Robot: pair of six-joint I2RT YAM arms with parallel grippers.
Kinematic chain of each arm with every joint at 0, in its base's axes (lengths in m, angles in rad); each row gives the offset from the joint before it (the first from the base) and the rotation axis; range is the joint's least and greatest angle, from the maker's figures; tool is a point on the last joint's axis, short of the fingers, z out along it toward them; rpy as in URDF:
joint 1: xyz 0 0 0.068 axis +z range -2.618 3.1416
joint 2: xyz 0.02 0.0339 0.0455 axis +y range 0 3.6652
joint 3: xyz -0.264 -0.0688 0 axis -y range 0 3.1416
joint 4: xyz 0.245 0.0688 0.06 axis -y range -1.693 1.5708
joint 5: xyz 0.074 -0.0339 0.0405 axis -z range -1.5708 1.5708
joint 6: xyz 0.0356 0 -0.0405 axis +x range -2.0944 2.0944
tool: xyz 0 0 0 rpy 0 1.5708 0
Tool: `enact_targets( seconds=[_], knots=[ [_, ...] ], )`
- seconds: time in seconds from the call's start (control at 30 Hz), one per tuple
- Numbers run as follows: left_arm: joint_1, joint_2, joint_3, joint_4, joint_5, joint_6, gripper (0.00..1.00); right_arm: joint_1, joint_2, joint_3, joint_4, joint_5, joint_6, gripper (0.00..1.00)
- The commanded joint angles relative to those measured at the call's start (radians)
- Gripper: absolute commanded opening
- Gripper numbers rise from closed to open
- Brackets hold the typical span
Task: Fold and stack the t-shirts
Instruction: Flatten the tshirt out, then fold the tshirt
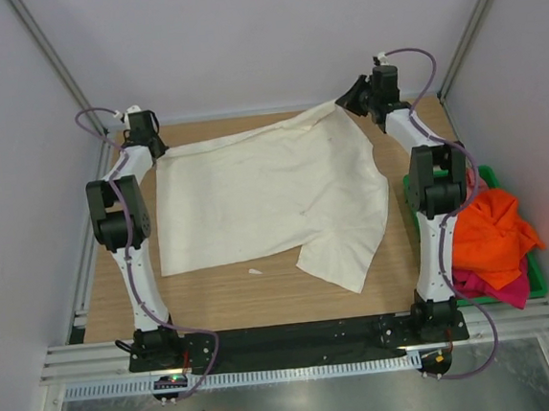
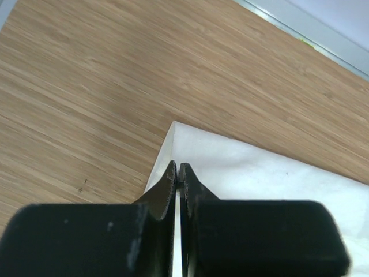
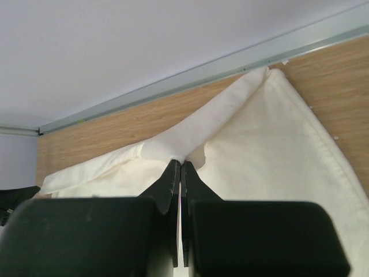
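Top view: the cream shirt [image 1: 264,197] lies spread on the table [image 1: 244,299] between the left pincer [image 1: 157,148] and the right pincer [image 1: 344,98], one at each far corner. An orange shirt [image 1: 488,230] and a magenta shirt [image 1: 498,287] sit in the bin [image 1: 538,279] beside the right arm.

Left wrist: the pincer [image 2: 178,167] is closed, its tips on the shirt's edge, the corner just ahead.

Right wrist: the pincer [image 3: 177,164] is clamped on a bunched fold of the cream shirt [image 3: 277,150].

The overhead camera is looking down on the whole table [image 1: 263,298] from behind the arms [image 1: 127,228], while each wrist camera is peering closely past its fingers [image 2: 164,199] [image 3: 167,187] at a corner of the shirt [image 1: 264,197] lying in the overhead frame's upper half.
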Motion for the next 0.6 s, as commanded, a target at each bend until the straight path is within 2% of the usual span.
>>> enact_targets(
  seconds=[0.0, 0.2, 0.4, 0.57],
  knots=[
    [0.015, -0.04, 0.027, -0.047, 0.039, -0.024, 0.0, -0.001, -0.15, -0.005, -0.1, 0.05, 0.032, 0.01],
    [0.025, -0.055, 0.057, -0.113, 0.06, -0.032, 0.0, -0.009, -0.179, 0.038, -0.229, 0.0, 0.144, 0.01],
    [0.041, -0.06, 0.079, -0.191, 0.085, -0.046, 0.0, -0.024, -0.216, 0.018, -0.393, 0.021, 0.279, 0.01],
    [0.055, -0.097, 0.067, -0.219, 0.105, -0.056, 0.0, -0.036, -0.243, -0.061, -0.383, -0.023, 0.415, 0.01]
  ],
)
